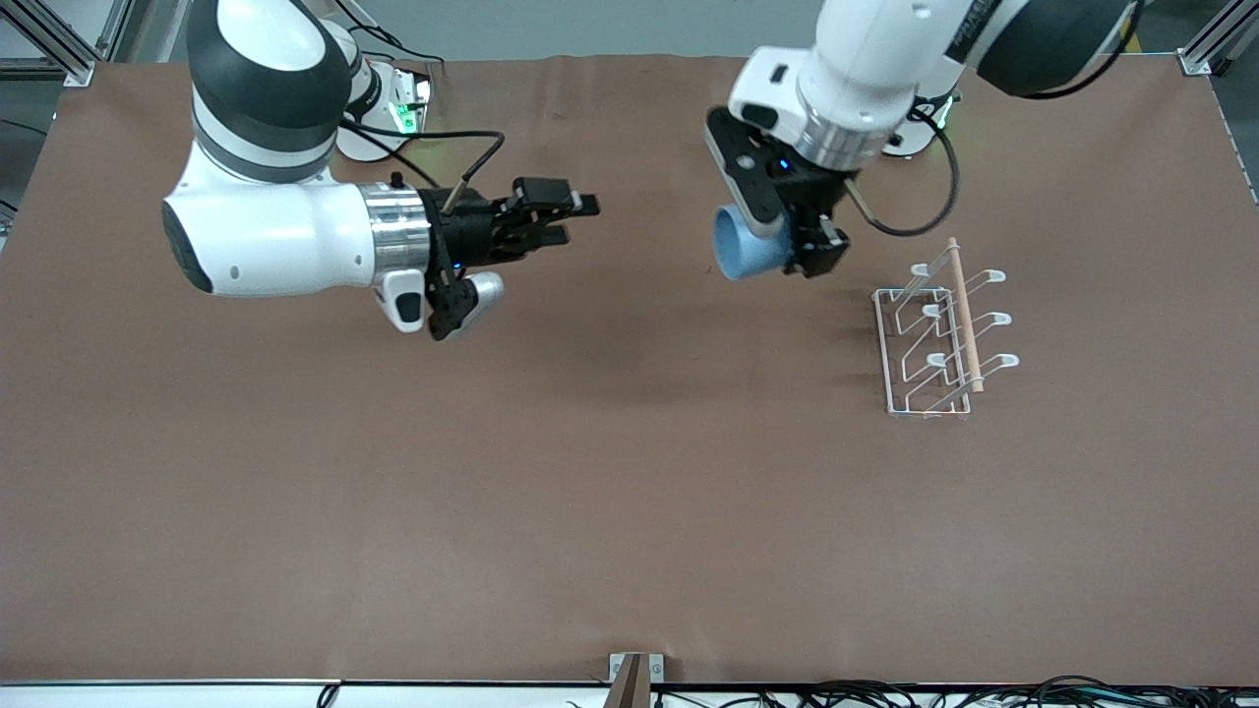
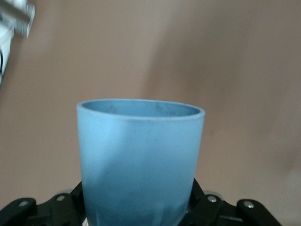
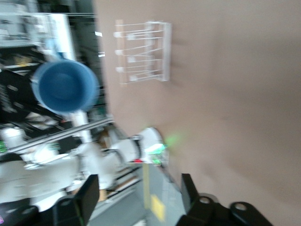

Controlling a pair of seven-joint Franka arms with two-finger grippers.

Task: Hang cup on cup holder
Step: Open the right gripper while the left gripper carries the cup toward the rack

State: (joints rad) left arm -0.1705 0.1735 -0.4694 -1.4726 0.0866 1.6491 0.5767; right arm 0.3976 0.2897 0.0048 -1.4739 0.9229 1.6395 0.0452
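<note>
The small blue cup [image 1: 748,252] hangs in the air, tipped on its side, with my left gripper [image 1: 787,246] shut on its base end. It fills the left wrist view, rim at the top [image 2: 141,150]. The right wrist view looks into its darker inside [image 3: 66,86]. The white wire cup holder [image 1: 939,339] with its wooden rod stands on the table toward the left arm's end, a little apart from the cup, and also shows in the right wrist view [image 3: 143,59]. My right gripper [image 1: 578,220] is open and holds nothing [image 3: 138,193], in the air beside the cup toward the right arm's end.
A brown mat [image 1: 629,492] covers the table. The right arm's base [image 1: 398,113] with a green light and a looping black cable [image 1: 472,157] sit at the edge farthest from the front camera. A small bracket [image 1: 634,678] marks the nearest edge.
</note>
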